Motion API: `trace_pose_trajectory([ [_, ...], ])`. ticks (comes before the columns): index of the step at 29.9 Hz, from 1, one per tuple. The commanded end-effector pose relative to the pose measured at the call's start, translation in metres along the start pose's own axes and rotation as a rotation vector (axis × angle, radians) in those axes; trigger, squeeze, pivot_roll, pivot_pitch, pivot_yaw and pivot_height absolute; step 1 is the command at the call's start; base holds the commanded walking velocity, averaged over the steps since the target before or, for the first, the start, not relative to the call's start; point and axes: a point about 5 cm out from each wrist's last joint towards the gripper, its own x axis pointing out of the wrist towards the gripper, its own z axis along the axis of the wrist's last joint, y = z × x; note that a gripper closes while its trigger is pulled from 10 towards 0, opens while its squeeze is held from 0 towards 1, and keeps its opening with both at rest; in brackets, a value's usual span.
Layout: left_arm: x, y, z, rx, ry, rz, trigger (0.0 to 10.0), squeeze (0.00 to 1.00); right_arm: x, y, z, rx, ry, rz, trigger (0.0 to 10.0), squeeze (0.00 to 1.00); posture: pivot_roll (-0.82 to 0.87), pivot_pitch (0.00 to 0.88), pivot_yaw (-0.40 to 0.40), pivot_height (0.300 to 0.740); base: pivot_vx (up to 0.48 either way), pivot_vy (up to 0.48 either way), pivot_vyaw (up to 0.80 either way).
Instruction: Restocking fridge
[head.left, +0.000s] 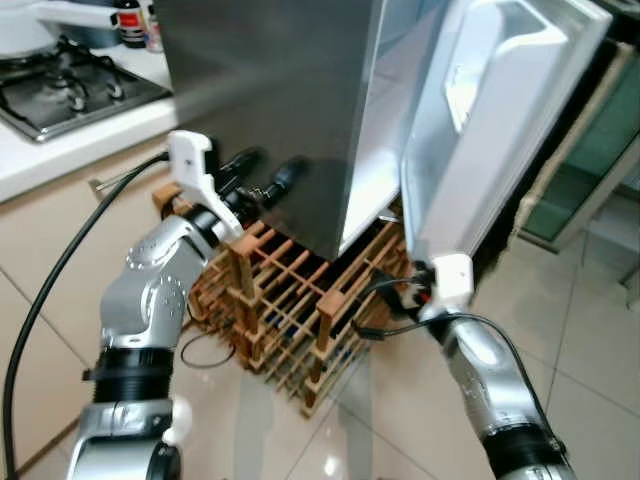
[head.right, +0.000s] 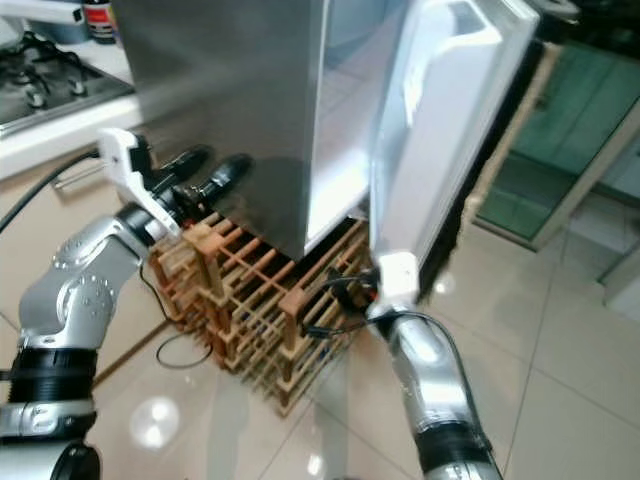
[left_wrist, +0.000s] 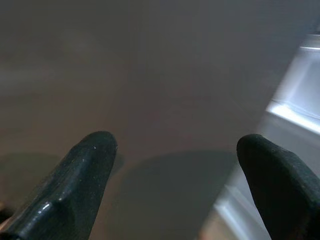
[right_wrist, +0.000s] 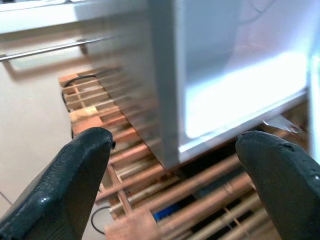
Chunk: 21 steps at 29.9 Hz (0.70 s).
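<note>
1. i saw the fridge (head.left: 270, 110) standing on a wooden rack (head.left: 290, 310), its door (head.left: 490, 120) swung open.
2. my left gripper (head.left: 262, 172) was spread empty against the fridge's steel side.
3. my right gripper (right_wrist: 180, 175) hung released below the door's bottom edge.

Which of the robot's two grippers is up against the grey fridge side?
The left gripper; its open black fingers face the grey fridge side, while the right gripper sits low under the open white door.

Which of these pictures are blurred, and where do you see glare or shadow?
Right wrist view: wooden rack and fridge edge are motion-smeared, the fridge interior glows overexposed. Left wrist view: dim grey fridge side, soft finger shadows. Eye views: fairly sharp, with glare on the open door and floor tiles.
</note>
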Motion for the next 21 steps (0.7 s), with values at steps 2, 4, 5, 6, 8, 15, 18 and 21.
trace_pose_trajectory([
  [2, -0.007, 0.015, 0.000, 0.018, -0.029, 0.161, 10.0, 0.00, 0.006, -0.003, 0.002, 0.005, 0.010, -0.007, 10.0, 0.00, 0.00, 0.000, -0.058, 0.740, 0.000, 0.000, 0.22],
  [4, -0.025, 0.026, -0.011, 0.031, -0.019, 0.336, 10.0, 0.00, 0.024, -0.005, 0.022, -0.011, -0.026, -0.011, 10.0, 0.00, 0.01, 0.000, -0.067, 0.740, 0.000, 0.000, 0.45],
  [5, -0.031, 0.027, -0.017, 0.041, 0.000, 0.379, 10.0, 0.00, 0.028, -0.010, 0.028, -0.032, -0.030, -0.038, 10.0, 0.00, 0.01, 0.000, -0.069, 0.740, 0.000, 0.000, 0.43],
  [6, -0.033, 0.025, -0.021, 0.052, 0.012, 0.397, 10.0, 0.00, 0.030, -0.016, 0.031, -0.049, -0.031, -0.067, 10.0, 0.00, 0.01, 0.000, -0.071, 0.740, 0.000, 0.000, 0.42],
  [8, -0.035, 0.022, -0.026, 0.055, 0.029, 0.400, 10.0, 0.00, 0.030, -0.025, 0.035, -0.068, -0.030, -0.118, 10.0, 0.00, 0.01, 0.000, -0.071, 0.740, 0.000, 0.000, 0.42],
  [15, -0.036, 0.016, -0.044, 0.062, 0.066, 0.433, 10.0, 0.00, 0.015, -0.078, 0.049, -0.152, -0.025, -0.366, 10.0, 0.00, 0.00, 0.000, -0.072, 0.740, 0.000, 0.000, 0.00],
  [18, -0.037, 0.016, -0.044, 0.069, 0.067, 0.452, 10.0, 0.00, 0.004, -0.097, 0.050, -0.188, -0.017, -0.460, 10.0, 0.00, -0.01, 0.000, -0.070, 0.740, 0.000, 0.000, 0.00],
  [21, -0.036, 0.016, -0.046, 0.075, 0.071, 0.455, 10.0, 0.00, -0.014, -0.115, 0.044, -0.224, 0.013, -0.557, 10.0, 0.00, -0.02, 0.000, -0.066, 0.740, 0.000, 0.000, 0.00],
])
